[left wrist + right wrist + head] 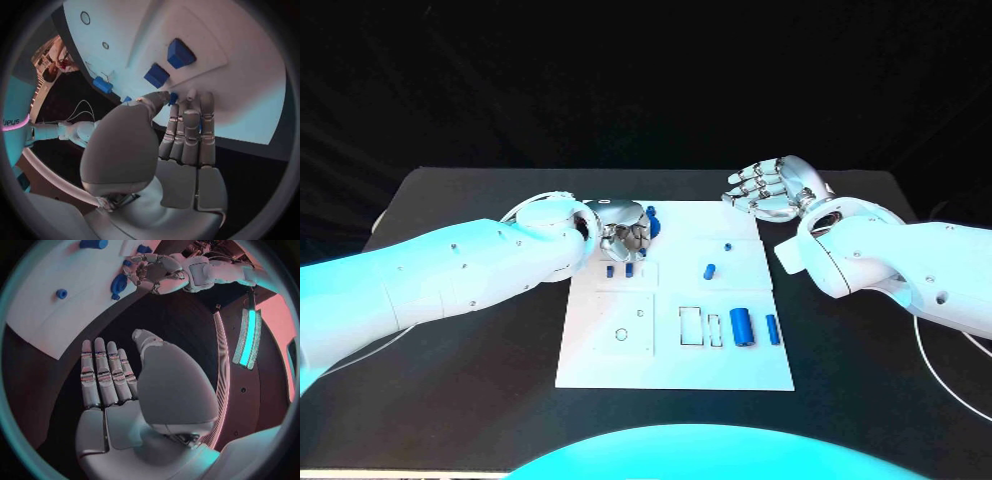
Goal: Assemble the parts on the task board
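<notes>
Two robot hands differ: the left robot hand (626, 232) is part open around a blue part (173, 98) over the task board's (675, 372) far-left corner, apparently to grip it; the right robot hand (769, 187) hovers spread, empty.

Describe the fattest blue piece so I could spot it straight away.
Start at the white board mid-table and go to its near right part. Two blue parts lie there side by side; take the left one, thicker than its slim neighbour.
</notes>
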